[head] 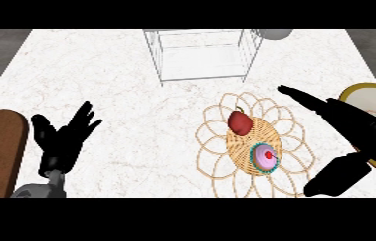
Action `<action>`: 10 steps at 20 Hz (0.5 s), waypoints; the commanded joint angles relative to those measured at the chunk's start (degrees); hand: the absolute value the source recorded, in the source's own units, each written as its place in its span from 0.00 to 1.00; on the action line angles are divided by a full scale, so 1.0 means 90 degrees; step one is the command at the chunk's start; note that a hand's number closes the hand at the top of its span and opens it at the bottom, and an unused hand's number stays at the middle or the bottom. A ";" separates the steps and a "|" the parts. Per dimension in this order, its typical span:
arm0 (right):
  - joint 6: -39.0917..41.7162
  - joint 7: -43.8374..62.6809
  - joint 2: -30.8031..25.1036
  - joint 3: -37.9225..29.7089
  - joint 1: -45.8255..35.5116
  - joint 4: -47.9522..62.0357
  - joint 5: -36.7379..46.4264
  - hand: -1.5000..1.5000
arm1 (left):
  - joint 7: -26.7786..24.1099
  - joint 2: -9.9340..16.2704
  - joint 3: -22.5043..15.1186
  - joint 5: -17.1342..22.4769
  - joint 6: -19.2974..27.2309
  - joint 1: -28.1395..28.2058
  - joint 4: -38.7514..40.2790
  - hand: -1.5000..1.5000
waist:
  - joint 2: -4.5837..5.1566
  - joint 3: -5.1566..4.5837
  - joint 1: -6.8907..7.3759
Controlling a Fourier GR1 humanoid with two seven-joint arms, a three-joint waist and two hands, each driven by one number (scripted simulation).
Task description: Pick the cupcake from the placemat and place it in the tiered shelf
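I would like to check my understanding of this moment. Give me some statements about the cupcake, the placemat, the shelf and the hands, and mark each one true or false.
1. The cupcake lies on the woven placemat. True.
2. The tiered shelf already holds the cupcake. False: nothing shows inside it; the cupcake is on the placemat.
3. The right hand is curled round the cupcake. False: it is open beside the placemat and touches nothing.
4. A red fruit lies on the placemat, on the shelf side of the cupcake. True.
5. The left hand is open at the view's left, far from the placemat. True.
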 commanded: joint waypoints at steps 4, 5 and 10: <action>0.0121 0.0703 0.0550 0.0748 0.0077 -0.0245 0.0983 0.00 | 0.0138 0.0015 0.0076 -0.0025 -0.0291 0.0270 0.0180 0.50 | 0.0039 -0.0039 0.0001; 0.0099 0.0806 0.0417 0.0835 0.0454 -0.0633 0.1114 0.00 | 0.0038 -0.0009 0.0139 0.0010 -0.0324 0.0289 0.0373 0.50 | 0.0032 -0.0040 -0.0049; 0.0128 0.0849 0.0846 0.0602 0.0370 -0.0324 0.1705 0.00 | 0.0666 -0.0200 0.0065 -0.0264 0.0078 0.0120 -0.0163 0.50 | 0.0035 -0.0035 -0.0021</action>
